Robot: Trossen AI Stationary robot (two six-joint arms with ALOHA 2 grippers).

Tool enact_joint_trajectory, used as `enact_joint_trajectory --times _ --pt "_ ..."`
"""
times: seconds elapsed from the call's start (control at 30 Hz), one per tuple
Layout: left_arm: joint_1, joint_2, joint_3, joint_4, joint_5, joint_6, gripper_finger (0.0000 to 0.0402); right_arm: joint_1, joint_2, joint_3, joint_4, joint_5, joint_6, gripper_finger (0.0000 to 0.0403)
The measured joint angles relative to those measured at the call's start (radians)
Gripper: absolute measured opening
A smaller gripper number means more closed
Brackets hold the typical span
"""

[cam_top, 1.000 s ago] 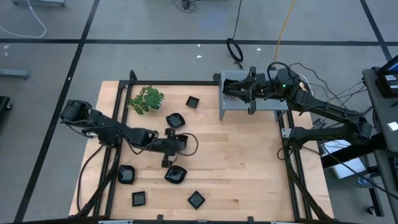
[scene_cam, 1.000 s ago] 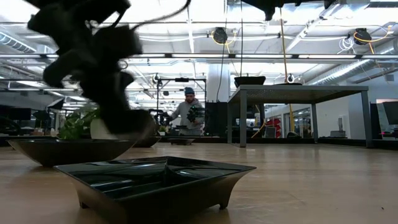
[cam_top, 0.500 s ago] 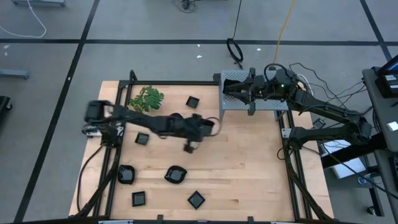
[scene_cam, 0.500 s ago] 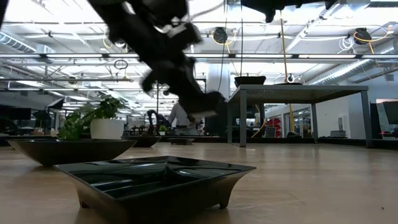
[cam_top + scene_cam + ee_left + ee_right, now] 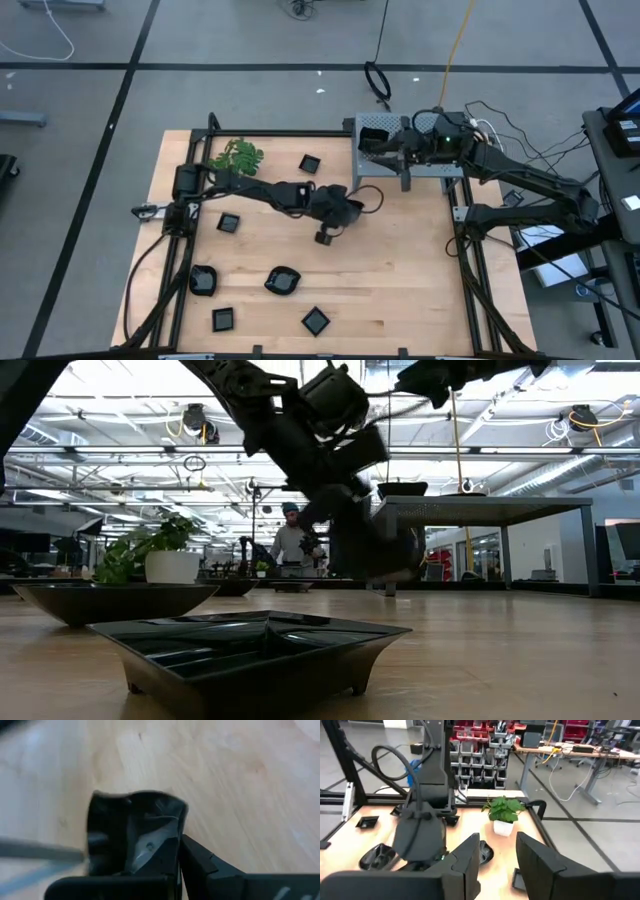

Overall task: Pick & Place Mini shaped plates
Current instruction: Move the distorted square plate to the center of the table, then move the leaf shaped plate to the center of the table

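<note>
A wavy-edged black plate (image 5: 132, 832) sits clamped in the left gripper (image 5: 327, 232) above mid-table. The grey perforated stand (image 5: 378, 160) lies at its two o'clock, with the right gripper (image 5: 392, 148) over it, fingers apart around nothing. Five plates (image 5: 283, 281) lie at seven o'clock, the green sprig (image 5: 236, 160) at ten. Bare wood opens toward four. Only the low view shows a person (image 5: 292, 544) beyond
</note>
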Motion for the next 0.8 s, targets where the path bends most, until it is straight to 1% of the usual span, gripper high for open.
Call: enact_joint_trajectory --times 0.07,0.23,0.33,0.47,0.53,0.63,0.73,0.8 --pt "0.004 0.001 0.001 -0.002 -0.001 -0.024 0.0021 -0.002 -0.012 0.000 -0.024 0.002 0.002 0.0116" --pt "-0.002 0.001 0.001 -0.012 -0.012 -0.053 0.0020 -0.002 -0.043 0.000 -0.022 0.002 0.003 0.0116" --pt "-0.006 0.001 0.001 -0.010 -0.019 -0.051 0.0038 -0.002 -0.057 0.000 -0.025 0.002 0.003 0.0116" --pt "-0.013 -0.008 0.001 -0.013 -0.059 -0.025 0.0081 -0.002 -0.067 0.000 -0.022 0.002 0.001 0.0116" --pt "-0.020 -0.021 0.000 -0.013 -0.108 0.005 0.0105 -0.002 -0.066 0.000 -0.024 0.002 0.001 0.0116" --pt "-0.034 -0.062 0.000 -0.048 -0.251 0.009 0.0135 -0.002 -0.066 0.000 -0.023 0.002 0.001 0.0116" --pt "-0.039 -0.127 0.000 -0.106 -0.399 -0.023 0.0154 -0.002 -0.065 0.000 -0.024 0.002 0.001 0.0116" --pt "-0.035 -0.180 0.001 -0.163 -0.447 -0.082 0.0161 -0.002 -0.065 0.000 -0.024 0.002 0.003 0.0116"
